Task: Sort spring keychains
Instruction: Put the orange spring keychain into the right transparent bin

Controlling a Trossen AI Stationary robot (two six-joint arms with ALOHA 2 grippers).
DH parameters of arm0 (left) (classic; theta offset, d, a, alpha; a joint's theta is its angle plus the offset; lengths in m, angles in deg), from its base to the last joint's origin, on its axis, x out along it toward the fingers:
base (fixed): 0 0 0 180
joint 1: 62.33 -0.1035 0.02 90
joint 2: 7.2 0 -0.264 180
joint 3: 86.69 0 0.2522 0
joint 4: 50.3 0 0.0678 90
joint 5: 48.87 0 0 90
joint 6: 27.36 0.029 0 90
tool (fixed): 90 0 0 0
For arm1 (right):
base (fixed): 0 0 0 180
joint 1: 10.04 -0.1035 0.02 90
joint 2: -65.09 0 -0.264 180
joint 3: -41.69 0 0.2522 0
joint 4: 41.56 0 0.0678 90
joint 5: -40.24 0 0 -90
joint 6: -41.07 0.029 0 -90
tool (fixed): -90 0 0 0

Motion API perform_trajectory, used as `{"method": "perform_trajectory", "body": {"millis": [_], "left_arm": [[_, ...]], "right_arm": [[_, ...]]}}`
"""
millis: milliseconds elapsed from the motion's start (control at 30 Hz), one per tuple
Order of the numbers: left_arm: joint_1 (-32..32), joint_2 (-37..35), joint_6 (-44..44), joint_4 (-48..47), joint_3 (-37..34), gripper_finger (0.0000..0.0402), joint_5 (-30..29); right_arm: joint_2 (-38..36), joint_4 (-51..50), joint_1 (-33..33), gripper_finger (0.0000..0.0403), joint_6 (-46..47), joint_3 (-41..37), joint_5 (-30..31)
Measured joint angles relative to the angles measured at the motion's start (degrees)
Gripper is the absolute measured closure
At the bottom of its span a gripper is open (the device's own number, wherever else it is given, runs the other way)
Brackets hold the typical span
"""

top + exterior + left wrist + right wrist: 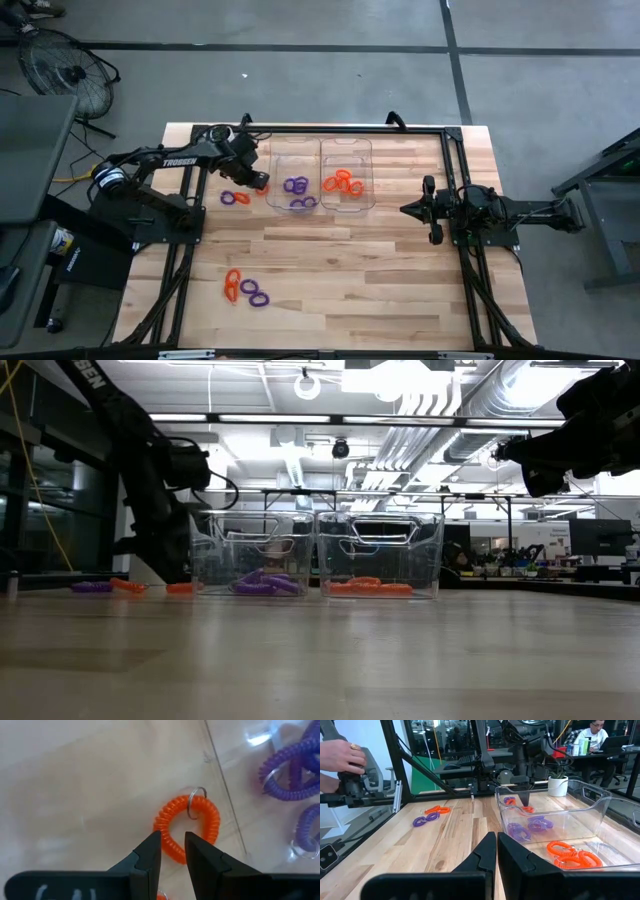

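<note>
My left gripper [258, 181] points down just left of the left clear tray [280, 150], open by a narrow gap. In the left wrist view its fingers [150, 854] stand on either side of the near arc of an orange spring keychain [187, 827]. That keychain lies flat on the wood beside the tray wall. The left tray holds purple keychains [297, 186]; the right tray [360, 150] holds orange ones [343, 183]. A loose purple one lies on the wood near my left gripper. My right gripper [405, 210] hovers shut, level, at the table's right.
A mixed orange and purple group of keychains [245, 290] lies near the front left of the table. Black frame rails [455, 170] run along the table's sides and back. A person's hand [342, 757] holds a device beyond the table's front edge.
</note>
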Motion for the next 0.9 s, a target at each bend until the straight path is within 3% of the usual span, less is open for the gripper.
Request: {"method": "perform_trajectory", "body": {"millis": [400, 667, 900], "left_arm": [[0.0, 0.0, -0.8, 2.0, -1.6, 0.0315, -5.2], [0.0, -0.1, -1.1, 3.9, -3.0, 0.0315, -4.3], [0.1, -0.2, -1.1, 4.4, -4.5, 0.0315, -7.2]], "right_arm": [[0.0, 0.0, 0.0, 0.0392, 0.0, 0.0, 0.0], [0.0, 0.0, 0.0, 0.0392, 0.0, 0.0, 0.0], [0.0, 0.0, 0.0, 0.0392, 0.0, 0.0, 0.0]]}}
